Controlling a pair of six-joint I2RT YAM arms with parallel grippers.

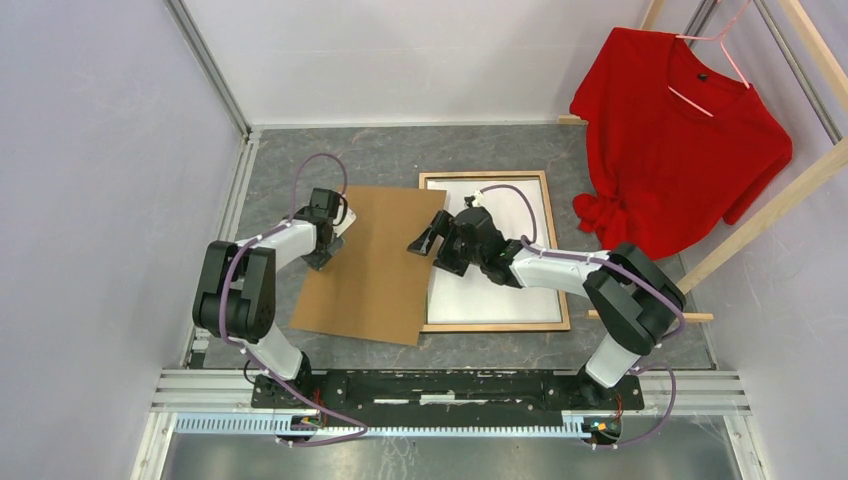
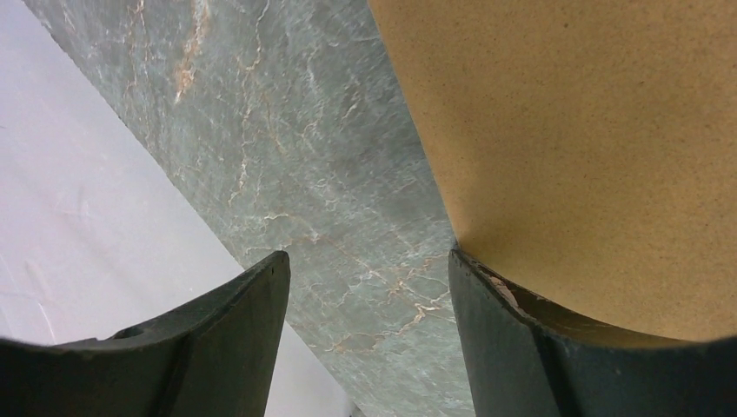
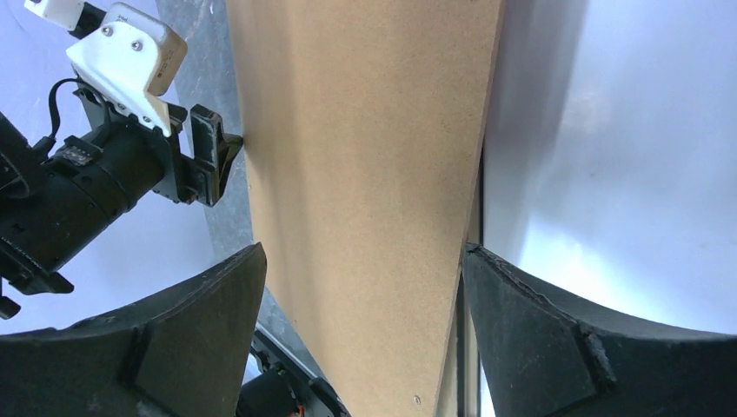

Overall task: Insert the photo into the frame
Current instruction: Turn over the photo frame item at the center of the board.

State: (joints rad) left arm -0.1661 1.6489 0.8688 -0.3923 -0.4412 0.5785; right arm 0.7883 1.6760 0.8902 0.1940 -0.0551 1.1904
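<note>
- Your frame (image 1: 500, 326) lies flat on the counter (image 1: 290, 160), wood side up, with a white sheet (image 1: 500, 300) inside it; you cannot tell whether that is the photo.
- The brown backing board (image 1: 370, 265) overlaps the frame's left rail.
- Your right hand (image 1: 425, 240) is released over the board's right edge.
- Your left hand (image 1: 325, 260) is released, one finger (image 2: 513, 347) touching the board's left edge.

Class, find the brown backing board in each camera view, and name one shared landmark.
Top external: backing board centre, tilted, overlapping the frame's left rail.
Left wrist: backing board upper right.
Right wrist: backing board, central band top to bottom.
Shared landmark: grey marbled tabletop left of it.
</note>
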